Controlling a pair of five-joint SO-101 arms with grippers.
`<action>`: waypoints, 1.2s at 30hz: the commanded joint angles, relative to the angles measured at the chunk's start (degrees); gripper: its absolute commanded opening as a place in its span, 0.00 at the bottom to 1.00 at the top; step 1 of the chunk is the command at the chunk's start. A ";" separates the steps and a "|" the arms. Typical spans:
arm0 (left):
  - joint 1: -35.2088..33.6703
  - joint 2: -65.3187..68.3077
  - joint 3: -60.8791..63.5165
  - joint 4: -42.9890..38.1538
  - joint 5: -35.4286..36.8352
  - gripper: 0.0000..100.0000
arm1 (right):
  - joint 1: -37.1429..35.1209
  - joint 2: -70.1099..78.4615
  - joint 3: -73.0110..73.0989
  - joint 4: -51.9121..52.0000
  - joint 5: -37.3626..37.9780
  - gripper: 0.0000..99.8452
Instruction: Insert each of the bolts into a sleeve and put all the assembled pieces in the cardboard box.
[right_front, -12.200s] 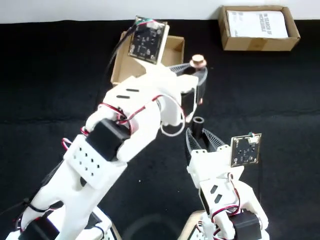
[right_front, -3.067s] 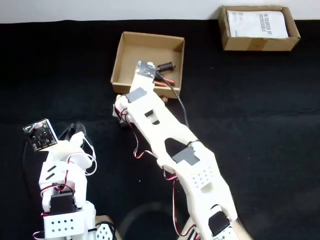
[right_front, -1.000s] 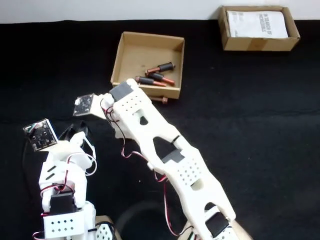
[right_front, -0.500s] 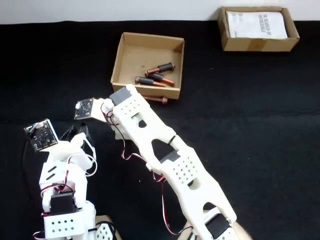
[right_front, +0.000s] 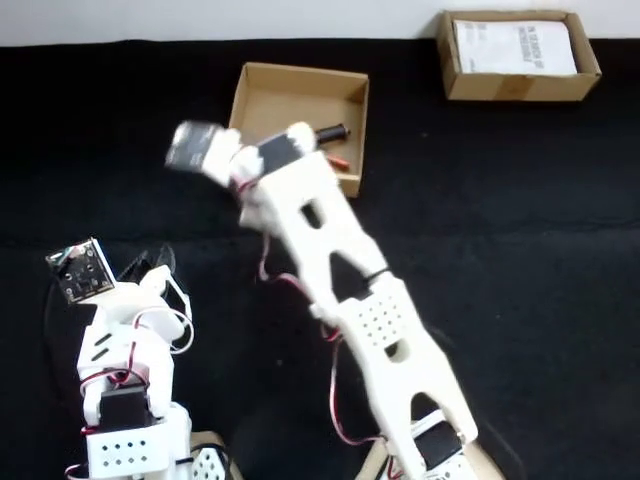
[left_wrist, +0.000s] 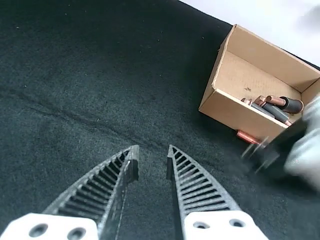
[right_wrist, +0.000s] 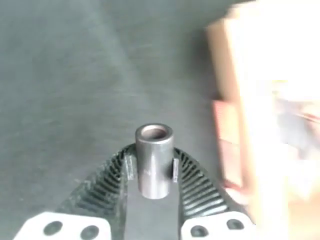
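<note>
plainly, black cloth bears the cardboard box, white wall behind.

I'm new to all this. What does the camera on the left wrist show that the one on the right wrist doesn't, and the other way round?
Left wrist view, not the right: the left end effector, open and empty over the black table, and bolts in sleeves lying in the cardboard box.
Right wrist view, not the left: the right end effector, shut on a dark sleeve that stands upright between its fingers.
Both: the cardboard box, blurred in the right wrist view, and the table.
</note>
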 joint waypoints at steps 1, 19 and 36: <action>-0.48 -0.75 0.84 0.09 -0.35 0.12 | 7.69 -1.54 -15.69 1.71 -4.31 0.01; -0.31 -0.66 0.84 0.53 -0.35 0.11 | 25.19 -55.25 16.75 1.63 -14.33 0.01; -0.75 -0.75 0.84 18.02 -0.44 0.11 | 61.14 -108.44 57.10 1.01 -22.24 0.01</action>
